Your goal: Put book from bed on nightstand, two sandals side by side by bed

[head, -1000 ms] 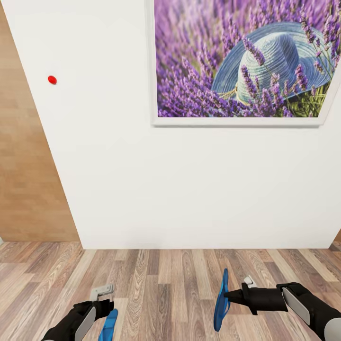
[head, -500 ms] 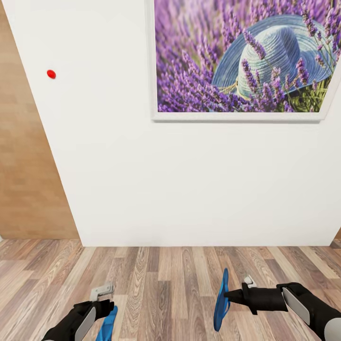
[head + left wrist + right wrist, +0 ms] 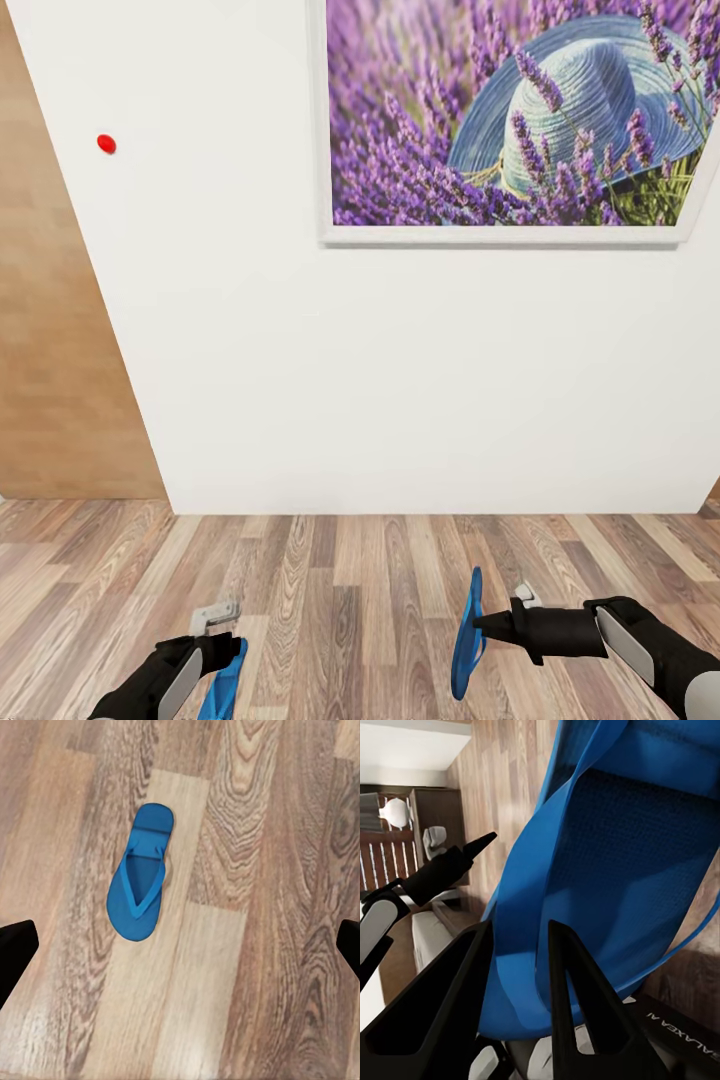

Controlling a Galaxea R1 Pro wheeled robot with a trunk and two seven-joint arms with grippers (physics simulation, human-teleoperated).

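over wood floor (image 3: 350,570) — right gripper (image 3: 478,625) pinching sandal (image 3: 466,635).

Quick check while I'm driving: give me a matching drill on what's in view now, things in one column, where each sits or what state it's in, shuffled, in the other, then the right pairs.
Things:
1. sandal seen by the left wrist camera
2. sandal at the right gripper
3. lavender picture
4. red dot

States:
A. hangs framed on the white wall
B. lies flat on the wood floor
C. small mark on the wall, left of the frame
D. held on edge, clamped

Pairs: 1-B, 2-D, 3-A, 4-C
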